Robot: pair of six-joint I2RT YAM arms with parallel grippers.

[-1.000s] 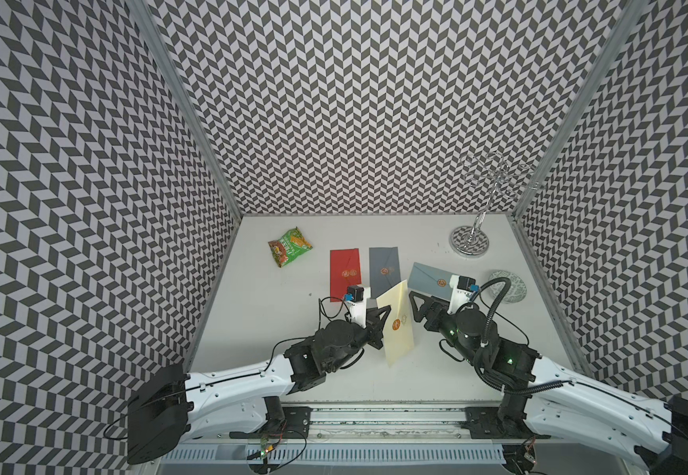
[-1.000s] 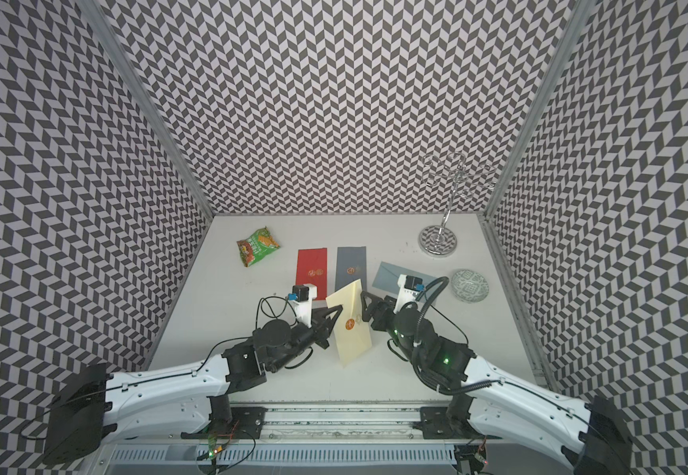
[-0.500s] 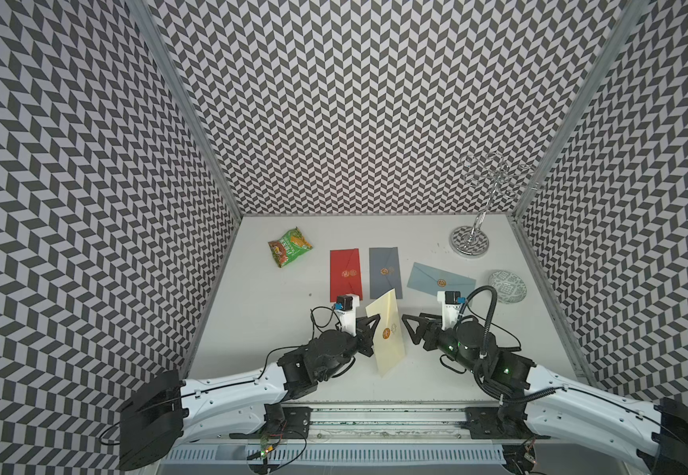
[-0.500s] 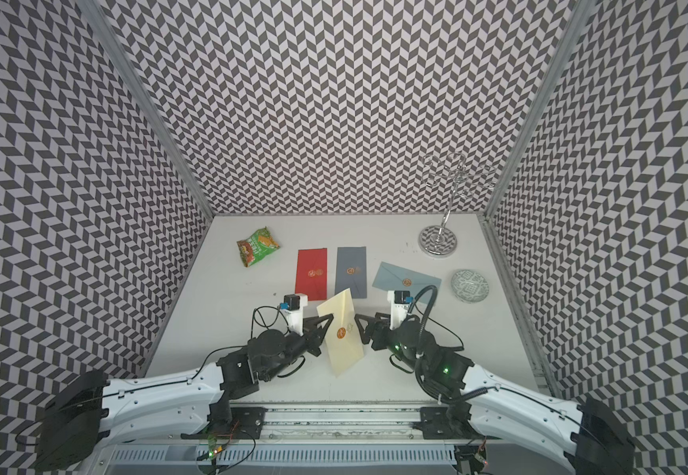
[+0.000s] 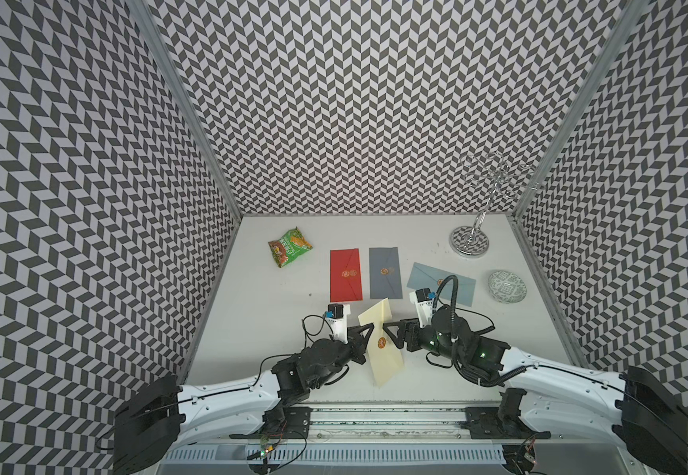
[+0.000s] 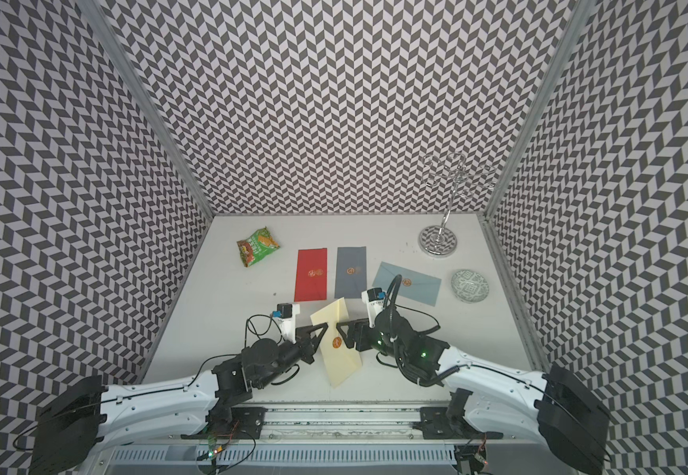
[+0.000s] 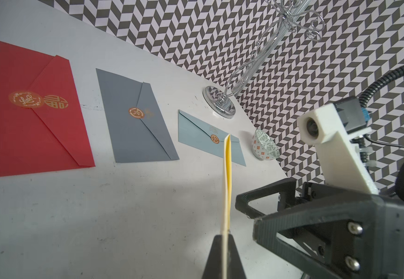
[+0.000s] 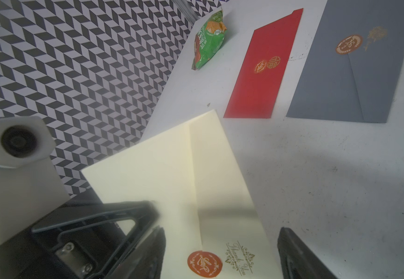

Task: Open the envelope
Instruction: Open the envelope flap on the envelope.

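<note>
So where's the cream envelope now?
In both top views the cream envelope is front centre, pinched by the left gripper, the open right gripper just beside it.

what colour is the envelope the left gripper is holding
The envelope is cream, with a round orange seal. It shows best in the right wrist view.

The scene was lit brightly and evenly from above in both top views, and the white tabletop point(image 5: 260, 312) was rendered pale, without burnt-out patches. Only a faint, soft-edged shadow was cast beside the cream paper envelope point(image 5: 387, 362). In the left wrist view a broad grey shadow was laid on the tabletop beside that envelope, and sharp glints were thrown off the chrome wire stand point(image 7: 220, 106) far beyond it. In the right wrist view a band of shade was laid across the envelope near its seal, and the white plastic camera housing point(image 8: 15, 142) beside it was blurred. The chevron-patterned walls point(image 5: 354, 103) were splayed outward by the wide lens.
</note>
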